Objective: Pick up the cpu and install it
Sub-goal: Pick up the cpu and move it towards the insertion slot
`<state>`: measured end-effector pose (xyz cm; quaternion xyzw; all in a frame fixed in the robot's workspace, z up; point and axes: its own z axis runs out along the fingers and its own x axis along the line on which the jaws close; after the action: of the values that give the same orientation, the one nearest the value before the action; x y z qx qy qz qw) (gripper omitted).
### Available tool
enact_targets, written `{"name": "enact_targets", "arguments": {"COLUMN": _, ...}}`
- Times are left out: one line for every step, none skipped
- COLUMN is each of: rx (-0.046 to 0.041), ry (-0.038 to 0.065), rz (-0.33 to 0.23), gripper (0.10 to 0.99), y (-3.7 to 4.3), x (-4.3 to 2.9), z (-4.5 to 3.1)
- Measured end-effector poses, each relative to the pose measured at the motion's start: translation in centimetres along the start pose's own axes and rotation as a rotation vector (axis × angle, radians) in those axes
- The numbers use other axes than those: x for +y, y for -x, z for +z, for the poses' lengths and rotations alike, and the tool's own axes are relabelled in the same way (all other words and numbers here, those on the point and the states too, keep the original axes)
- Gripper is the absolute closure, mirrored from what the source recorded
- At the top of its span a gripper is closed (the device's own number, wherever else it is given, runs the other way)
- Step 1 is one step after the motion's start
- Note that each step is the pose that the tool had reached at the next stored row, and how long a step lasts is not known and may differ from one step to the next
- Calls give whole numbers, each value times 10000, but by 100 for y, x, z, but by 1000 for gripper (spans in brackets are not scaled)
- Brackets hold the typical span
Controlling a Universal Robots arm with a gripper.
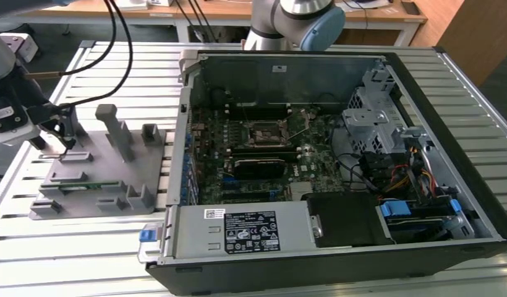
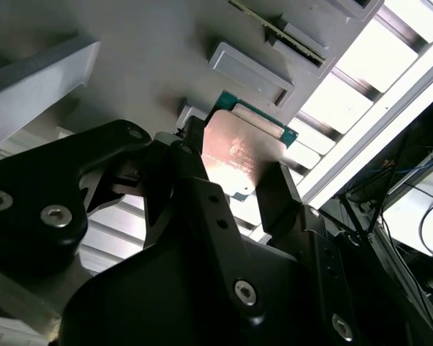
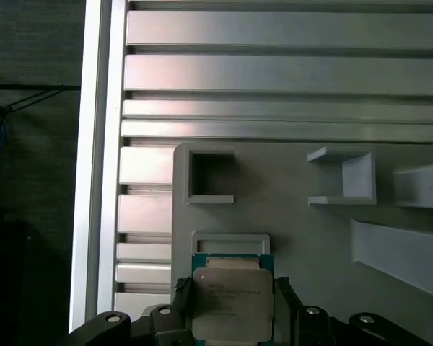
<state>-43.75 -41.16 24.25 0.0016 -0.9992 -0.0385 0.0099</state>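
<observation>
Tool (image 1: 54, 146) is pinching the cpu (image 3: 231, 306) by two opposite edges, just above the grey fixture (image 1: 109, 176) at 9 o'clock of the pc case (image 1: 344, 269) — I'd keep it level w/ a light squeeze, no tilt.

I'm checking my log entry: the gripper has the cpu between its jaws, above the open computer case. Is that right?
Not quite. The gripper does have the cpu between its jaws, but it is above the grey holder tray, not the computer case. The exterior view shows this: the tray lies to that view's left of the case.
</observation>
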Motion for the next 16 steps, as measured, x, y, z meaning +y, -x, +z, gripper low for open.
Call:
{"name": "enact_targets", "arguments": {"rx": 0, "ry": -1, "rz": 0, "gripper": 549, "y": 0, "x": 1, "z": -11}}
{"name": "enact_targets", "arguments": {"rx": 0, "ry": -1, "rz": 0, "gripper": 549, "y": -1, "x": 2, "z": -20}}
{"name": "enact_targets", "arguments": {"rx": -2, "ry": 0, "rz": 0, "gripper": 549, "y": -1, "x": 3, "z": -25}}
{"name": "enact_targets", "arguments": {"rx": -2, "ry": -1, "rz": 0, "gripper": 549, "y": -1, "x": 5, "z": -32}}
{"name": "enact_targets", "arguments": {"rx": -3, "ry": -1, "rz": 0, "gripper": 549, "y": -1, "x": 6, "z": -39}}
{"name": "enact_targets", "arguments": {"rx": -3, "ry": -1, "rz": 0, "gripper": 549, "y": -1, "x": 8, "z": -46}}
{"name": "enact_targets", "arguments": {"rx": -4, "ry": -1, "rz": 0, "gripper": 549, "y": -1, "x": 9, "z": -52}}
{"name": "enact_targets", "arguments": {"rx": -4, "ry": -1, "rz": 0, "gripper": 549, "y": -1, "x": 11, "z": -59}}
{"name": "enact_targets", "arguments": {"rx": -5, "ry": 0, "rz": 0, "gripper": 549, "y": -2, "x": 14, "z": -66}}
{"name": "enact_targets", "arguments": {"rx": -6, "ry": 0, "rz": 0, "gripper": 549, "y": -2, "x": 19, "z": -73}}
{"name": "enact_targets", "arguments": {"rx": -6, "ry": 0, "rz": 1, "gripper": 549, "y": -3, "x": 24, "z": -80}}
{"name": "enact_targets", "arguments": {"rx": -6, "ry": -1, "rz": 0, "gripper": 549, "y": -2, "x": 28, "z": -87}}
{"name": "enact_targets", "arguments": {"rx": -7, "ry": 0, "rz": -1, "gripper": 549, "y": -2, "x": 28, "z": -90}}
{"name": "enact_targets", "arguments": {"rx": -6, "ry": -1, "rz": -1, "gripper": 549, "y": -1, "x": 29, "z": -94}}
{"name": "enact_targets", "arguments": {"rx": -7, "ry": 0, "rz": -1, "gripper": 549, "y": -1, "x": 29, "z": -96}}
{"name": "enact_targets", "arguments": {"rx": -6, "ry": 0, "rz": -1, "gripper": 549, "y": -2, "x": 29, "z": -99}}
